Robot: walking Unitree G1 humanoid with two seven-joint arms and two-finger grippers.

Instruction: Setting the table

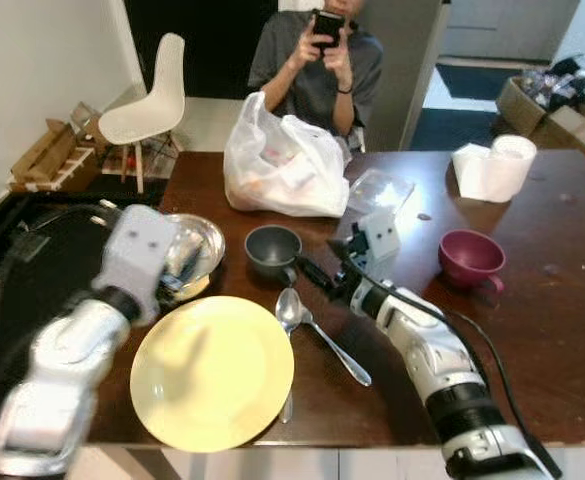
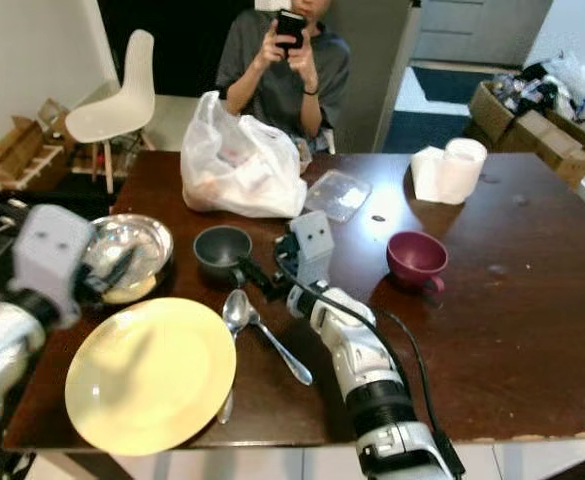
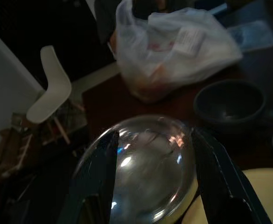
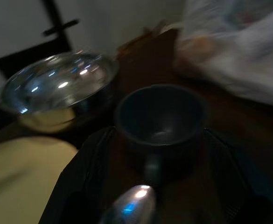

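Observation:
A yellow plate lies at the near edge of the dark wooden table. A metal spoon rests just right of it. Behind the plate sits a shiny silver bowl, and my left gripper is open with its fingers either side of the bowl's left rim. A grey cup stands to the right of the bowl, handle toward me. My right gripper is open just short of that handle, its fingers spread wider than the handle. A maroon cup stands further right.
A white plastic bag, a clear plastic lid and a paper towel roll sit at the back of the table. A person stands behind it holding a phone. A white chair and cardboard boxes are far left.

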